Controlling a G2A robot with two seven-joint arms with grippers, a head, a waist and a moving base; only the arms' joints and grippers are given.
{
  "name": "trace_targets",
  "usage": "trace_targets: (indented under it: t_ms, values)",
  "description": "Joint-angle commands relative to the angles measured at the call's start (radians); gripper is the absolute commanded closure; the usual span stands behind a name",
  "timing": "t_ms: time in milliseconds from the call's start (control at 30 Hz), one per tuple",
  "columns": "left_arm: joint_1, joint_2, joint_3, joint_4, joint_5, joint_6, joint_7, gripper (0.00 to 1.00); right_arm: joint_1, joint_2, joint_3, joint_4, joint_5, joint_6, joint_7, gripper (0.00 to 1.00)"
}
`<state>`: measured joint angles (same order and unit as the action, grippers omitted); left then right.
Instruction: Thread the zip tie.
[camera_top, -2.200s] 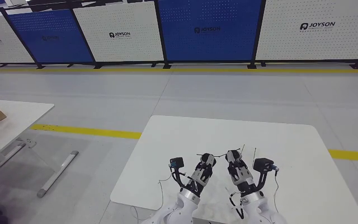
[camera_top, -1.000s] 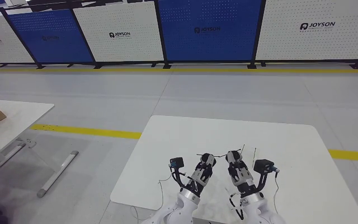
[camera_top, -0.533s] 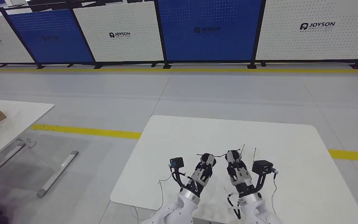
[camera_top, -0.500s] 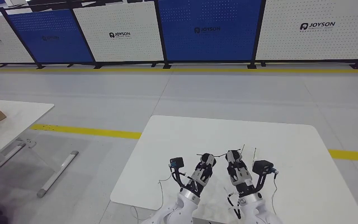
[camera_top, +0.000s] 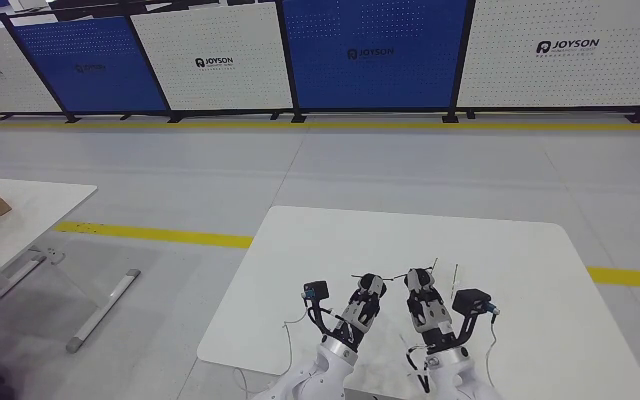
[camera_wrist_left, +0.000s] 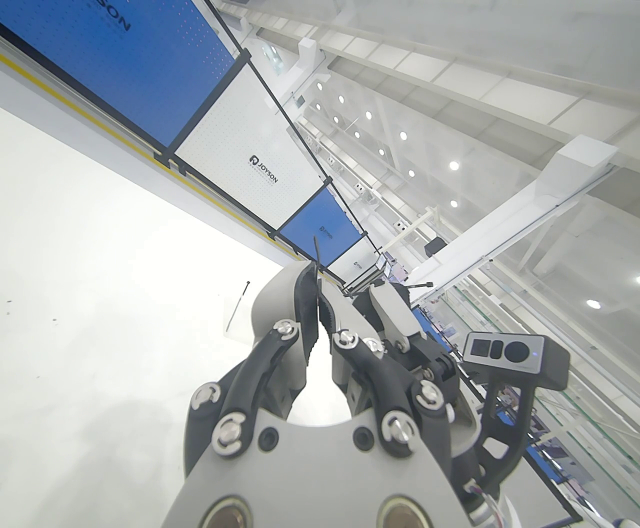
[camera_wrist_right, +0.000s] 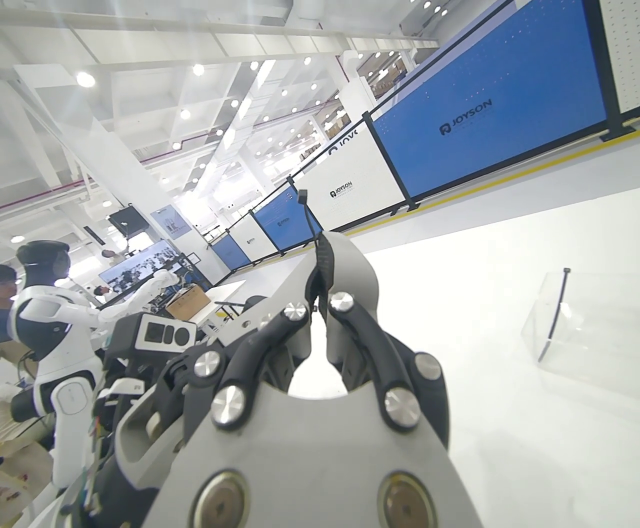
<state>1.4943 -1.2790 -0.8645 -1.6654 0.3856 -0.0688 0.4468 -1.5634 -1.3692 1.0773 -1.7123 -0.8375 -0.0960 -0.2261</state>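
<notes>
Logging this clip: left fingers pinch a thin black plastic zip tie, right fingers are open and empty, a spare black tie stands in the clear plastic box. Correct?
One slip: the right gripper is not open and empty. The right wrist view shows its fingers shut on a thin black plastic zip tie, the tie's head poking out beyond the fingertips. The rest stands.
</notes>
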Motion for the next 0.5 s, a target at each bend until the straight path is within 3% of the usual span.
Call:
trace_targets:
  t_ms: [0,467]
  values:
    - [0.0,0.0,0.0,0.0,0.0,0.0,0.0,1.0,0.0,0.0,0.0,0.0,0.0,0.0,0.0,1.0]
    - [0.0,0.0,0.0,0.0,0.0,0.0,0.0,1.0,-0.029,-0.008,-0.017,0.025,-0.089,0.02,-0.18,1.0]
